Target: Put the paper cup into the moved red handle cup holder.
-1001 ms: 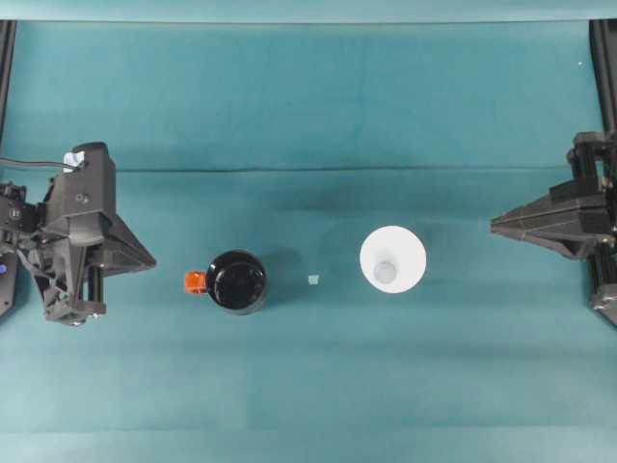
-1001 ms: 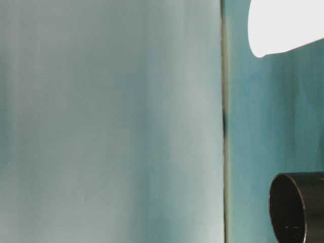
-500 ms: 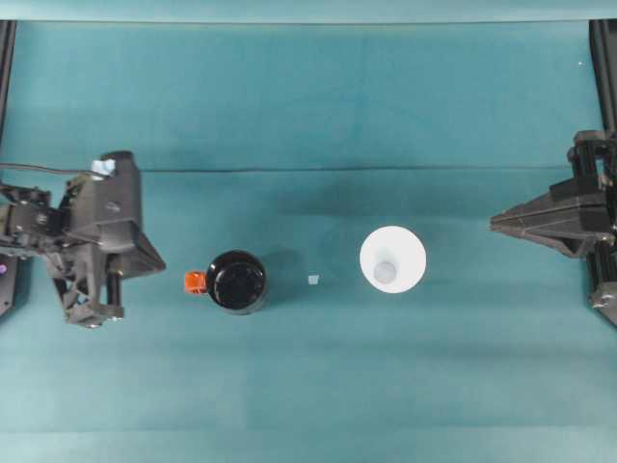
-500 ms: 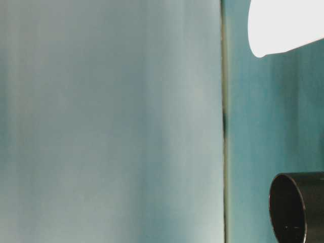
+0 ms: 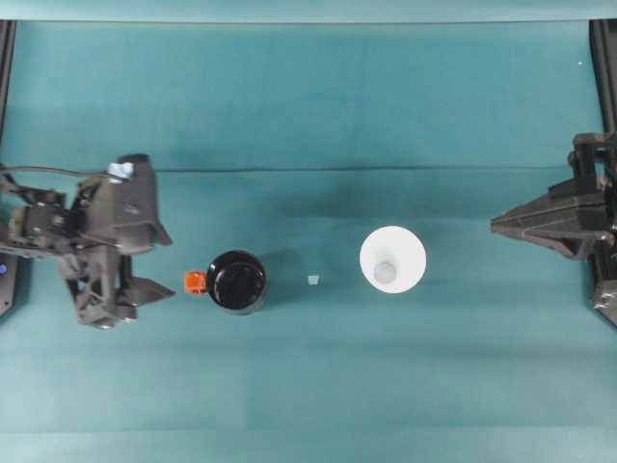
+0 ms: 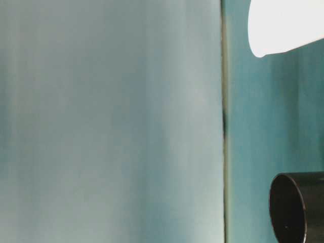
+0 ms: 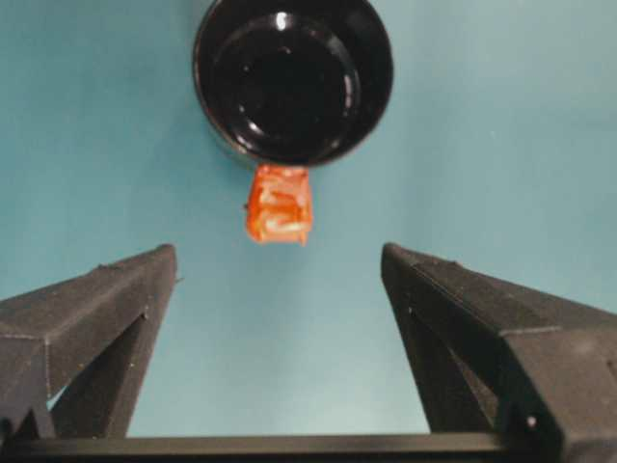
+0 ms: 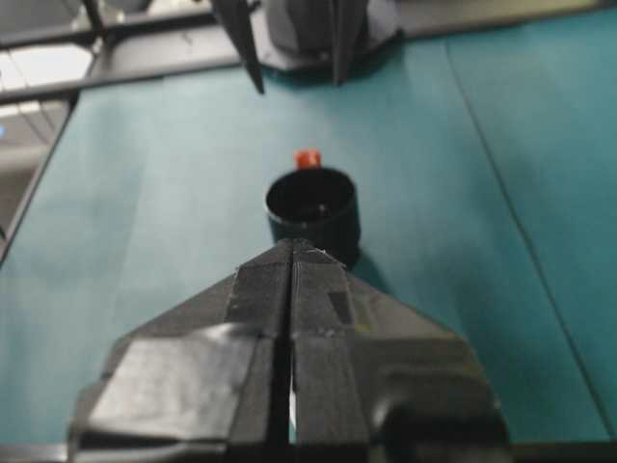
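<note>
Paper cup (image 5: 392, 258) sits upright, mouth up, on the teal worktop (image 5: 318, 106), a bit right of centre, nothing touching it. In the table-level view its white side (image 6: 286, 25) shows, standing on the worktop surface.

Red handle cup holder (image 5: 236, 282) stands left of centre, mouth up, empty, well apart from the paper cup. Its orange-red handle (image 5: 195, 282) points toward the worktop's left edge. A small pale scrap (image 5: 312, 280) lies on the cloth between holder and cup, touching neither.

Left gripper (image 5: 154, 258) is near the left edge, just beside the handle but not touching it. It's released: in the left wrist view the two fingers (image 7: 96, 304) are spread wide, with the handle (image 7: 280, 204) and the glossy black holder (image 7: 292, 79) ahead of the gap.

Right gripper (image 5: 496, 226) is at the right edge, well apart from the paper cup, clenched on nothing: in the right wrist view its fingers (image 8: 260, 289) meet along a single seam, pointing at the holder (image 8: 313, 214).
</note>
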Controlling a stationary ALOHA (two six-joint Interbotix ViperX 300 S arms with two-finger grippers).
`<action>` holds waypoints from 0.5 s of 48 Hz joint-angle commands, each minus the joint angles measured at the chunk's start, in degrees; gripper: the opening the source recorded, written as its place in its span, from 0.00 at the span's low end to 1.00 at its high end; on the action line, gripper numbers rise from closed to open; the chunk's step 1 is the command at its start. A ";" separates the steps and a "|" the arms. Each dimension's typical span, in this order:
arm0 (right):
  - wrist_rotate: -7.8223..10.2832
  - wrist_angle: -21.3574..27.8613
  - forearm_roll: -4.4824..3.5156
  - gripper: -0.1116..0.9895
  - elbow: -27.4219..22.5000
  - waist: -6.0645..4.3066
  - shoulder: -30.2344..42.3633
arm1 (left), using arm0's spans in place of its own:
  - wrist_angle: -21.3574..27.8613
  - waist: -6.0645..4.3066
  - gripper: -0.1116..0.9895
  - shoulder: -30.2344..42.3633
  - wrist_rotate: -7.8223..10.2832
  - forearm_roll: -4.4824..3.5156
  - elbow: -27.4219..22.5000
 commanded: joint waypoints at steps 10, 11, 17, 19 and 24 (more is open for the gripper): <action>0.53 0.18 0.18 0.00 -1.41 -0.09 0.35 | -2.64 -0.09 0.97 7.91 -0.44 0.18 -1.93; 0.53 0.18 0.18 0.00 -1.32 -0.09 0.35 | -2.99 -0.09 0.97 8.35 -0.44 0.18 -2.02; 0.44 0.35 0.18 0.00 -1.32 -0.09 0.35 | -5.89 0.00 0.97 11.16 -0.44 0.09 -1.85; 0.44 0.44 0.18 0.00 -1.32 -0.09 0.35 | -6.50 0.00 0.97 12.13 -0.44 0.09 -1.93; 0.53 0.62 0.18 0.00 -1.41 -0.09 0.35 | -7.21 0.09 0.97 14.06 -0.18 0.09 -2.02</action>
